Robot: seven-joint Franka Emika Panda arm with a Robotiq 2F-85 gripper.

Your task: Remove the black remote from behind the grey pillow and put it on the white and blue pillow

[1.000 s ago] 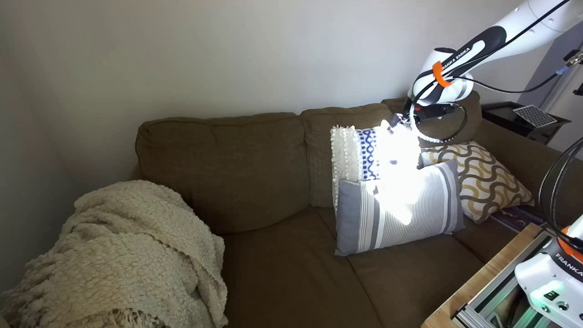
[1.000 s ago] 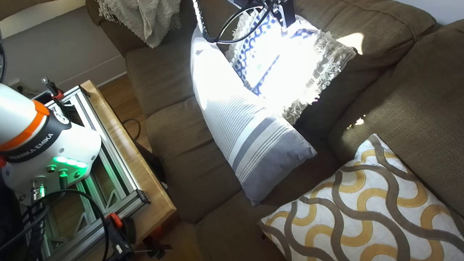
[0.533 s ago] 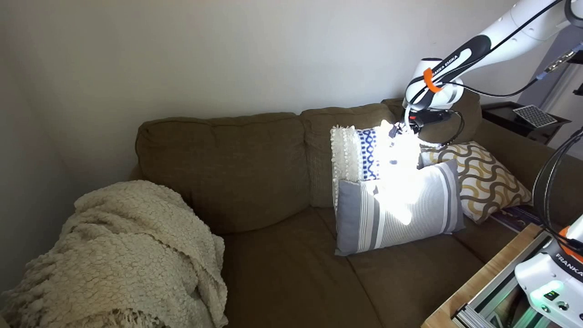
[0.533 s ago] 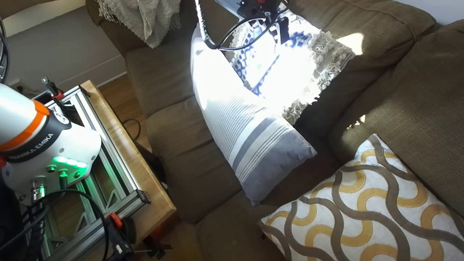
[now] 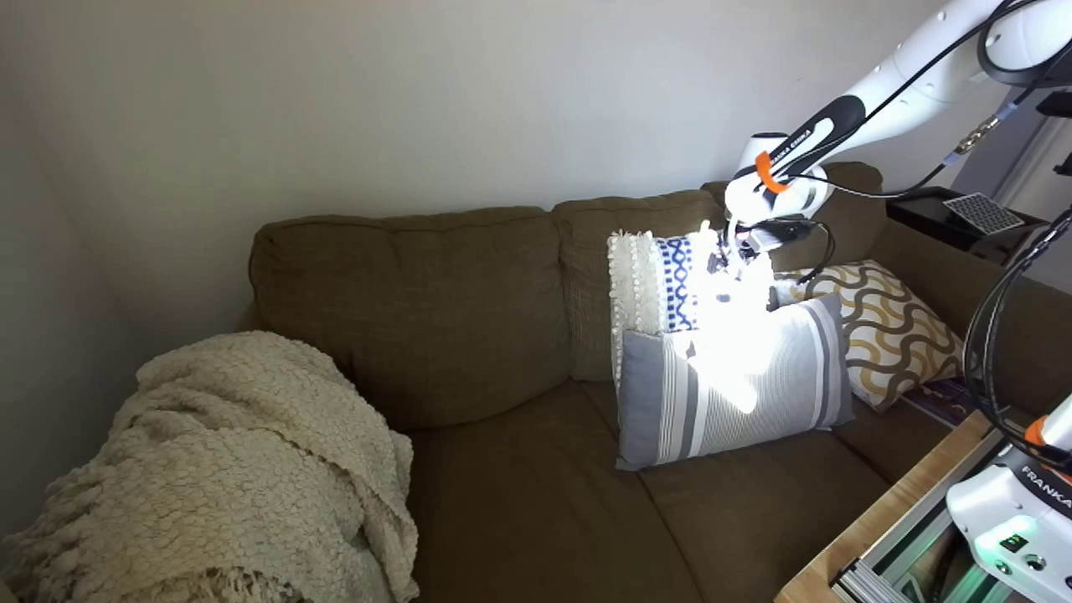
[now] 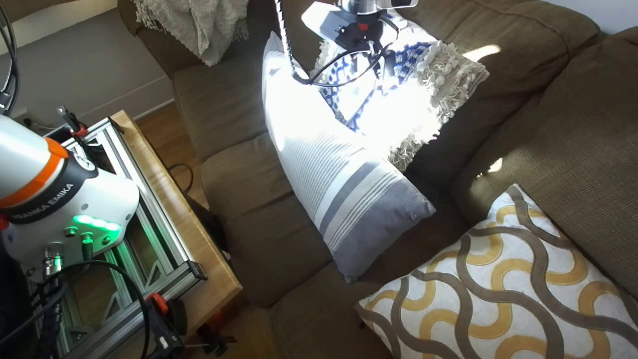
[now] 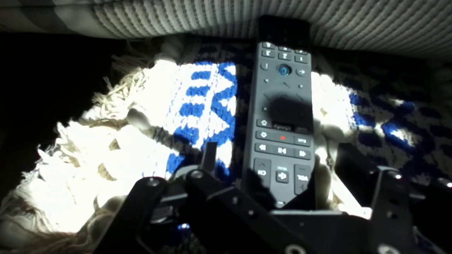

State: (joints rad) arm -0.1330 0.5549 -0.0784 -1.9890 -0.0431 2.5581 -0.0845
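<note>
The black remote (image 7: 282,144) lies face up on the white and blue pillow (image 7: 204,102) in the wrist view, its far end in shadow against the grey pillow (image 7: 212,17). My gripper (image 7: 279,158) is open, with one finger on each side of the remote's near end; touch is not visible. The white and blue pillow (image 5: 677,285) stands behind the grey pillow (image 5: 754,385). In an exterior view, the gripper (image 6: 384,70) is over the white and blue pillow (image 6: 418,99), behind the grey pillow (image 6: 344,169). Glare hides the remote in both exterior views.
A wavy-pattern pillow (image 6: 498,279) lies beside the grey pillow on the brown sofa (image 5: 419,310). A cream blanket (image 5: 243,452) covers the sofa's far end. The robot's wooden table (image 6: 209,259) stands before the sofa. A cable loop (image 6: 319,82) hangs beside the gripper.
My arm and gripper have moved down toward the white and blue pillow, leftward in an exterior view. The pillows have not visibly moved.
</note>
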